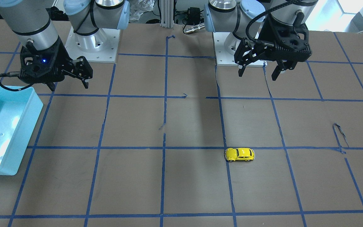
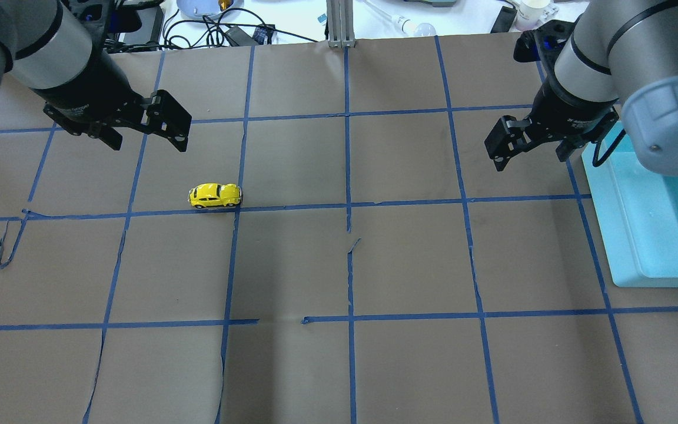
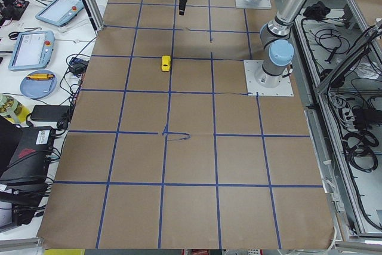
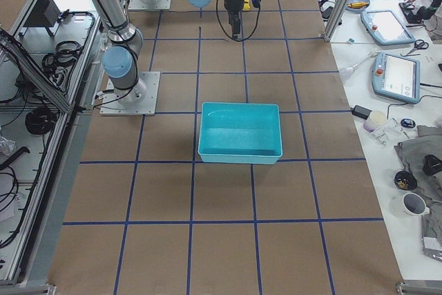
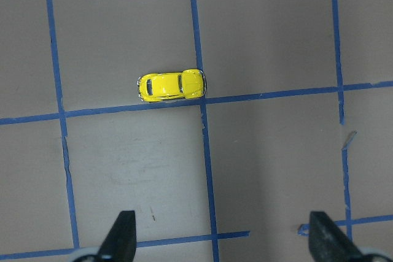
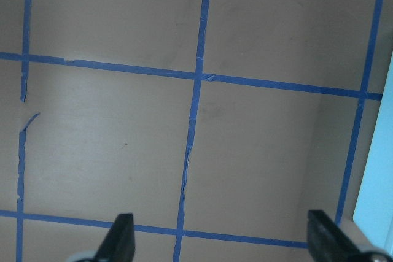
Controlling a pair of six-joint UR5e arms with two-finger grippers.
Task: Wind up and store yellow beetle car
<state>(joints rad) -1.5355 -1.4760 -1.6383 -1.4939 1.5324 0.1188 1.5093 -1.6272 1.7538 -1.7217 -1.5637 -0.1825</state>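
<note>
Brown paper gridded with blue tape covers the surface (image 2: pixel 409 259). At the overhead view's left, the left end effector (image 2: pixel 146 136) hangs above it, fingers spread wide and holding nothing. Near it, slightly rightward, the yellow beetle car (image 2: pixel 215 195) sits on its wheels along a tape line, untouched. Far right, the right end effector (image 2: pixel 530 158) hovers equally wide and empty beside a turquoise bin (image 2: pixel 601 218).

The counter (image 2: pixel 409 259), papered brown with a blue tape grid, carries the yellow beetle car (image 2: pixel 215 195) and a turquoise, probably plastic bin (image 2: pixel 657 224).
</note>
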